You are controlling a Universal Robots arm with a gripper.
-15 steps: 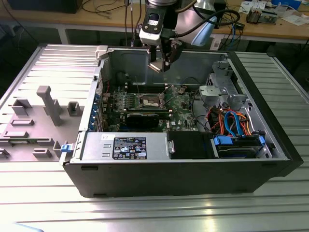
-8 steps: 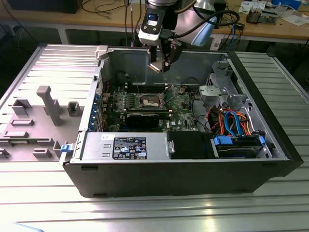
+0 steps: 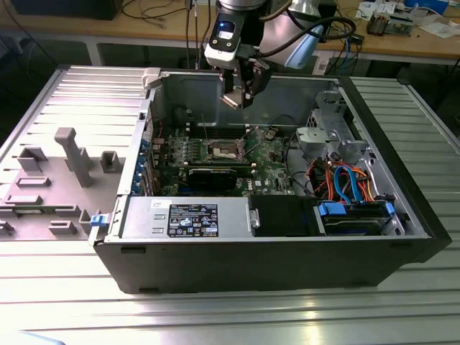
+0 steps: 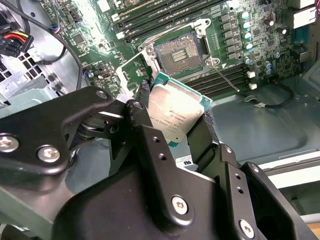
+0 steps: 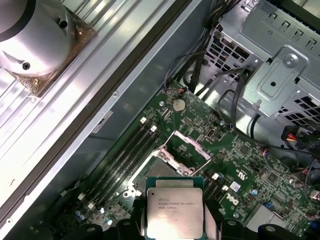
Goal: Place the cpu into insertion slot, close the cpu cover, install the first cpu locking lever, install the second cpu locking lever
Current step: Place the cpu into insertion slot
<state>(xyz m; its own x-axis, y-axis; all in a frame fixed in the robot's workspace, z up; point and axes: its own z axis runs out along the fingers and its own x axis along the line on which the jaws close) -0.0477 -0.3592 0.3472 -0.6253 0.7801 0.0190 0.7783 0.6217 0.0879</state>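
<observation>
cpu [image 4: 177, 112]: pinched by two opposite edges, with its metal top facing the cameras in both wrist views. In the exterior view it hangs above the open case [image 3: 215, 259], well clear of the board.
tool [image 4: 175, 116]: closed on the cpu, one finger on each side. Nothing supports the chip from below.
insertion slot [image 4: 180, 52]: uncovered and empty, its contact field exposed. It lies below the chip and apart from it.
cpu cover [image 5: 192, 145]: swung up off the slot and standing at its edge.
locking lever [image 4: 226, 79]: a thin wire arm hinged at the slot's side, swung open and standing up.
risk, grip: the hold is on thin edges only, so a jolt could let the chip slide or twist between the fingers and drop onto the board.
risk, seating: if the chip goes down tilted, or turned off the slot's outline, a corner would likely land first and bend the contacts.
risk, cover: the raised frame stands near the way down. A finger brushing it could knock it onto the slot or deflect the chip.
risk, lever: the raised wire arm could snag a finger.
risk, surroundings: the case wall is close to the arm, so there is little room for sideways correction.
</observation>
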